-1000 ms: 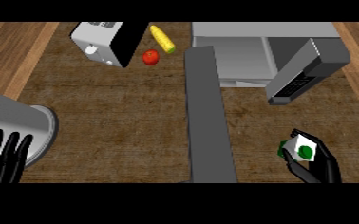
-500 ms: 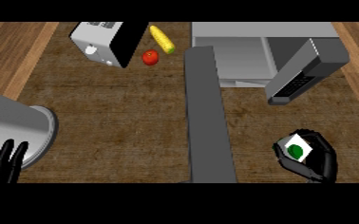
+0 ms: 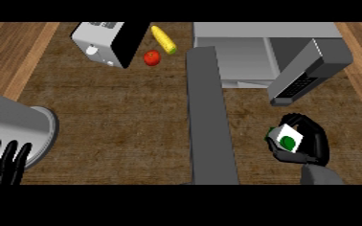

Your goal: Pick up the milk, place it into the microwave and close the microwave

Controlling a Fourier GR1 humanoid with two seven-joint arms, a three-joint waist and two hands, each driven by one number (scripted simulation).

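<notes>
Just below the open grey microwave [image 3: 237,48], the black right hand [image 3: 314,146], curled round the white green-spotted milk carton [image 3: 288,139], has edged nearer. Next, I'd judge: carry it inside.

Soft, even light — muted tones, flat matte surfaces

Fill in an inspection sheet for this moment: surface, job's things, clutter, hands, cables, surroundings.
Surface: brown counter, wooden edges.
Job's things: milk carton held at near right; microwave with door open.
Clutter: toaster, tomato, yellow vegetable, grey rounded object at left.
Hands: right hand curled round the carton; left hand open, resting at lower left.
Cables: nothing seen.
Surroundings: nothing seen.
</notes>
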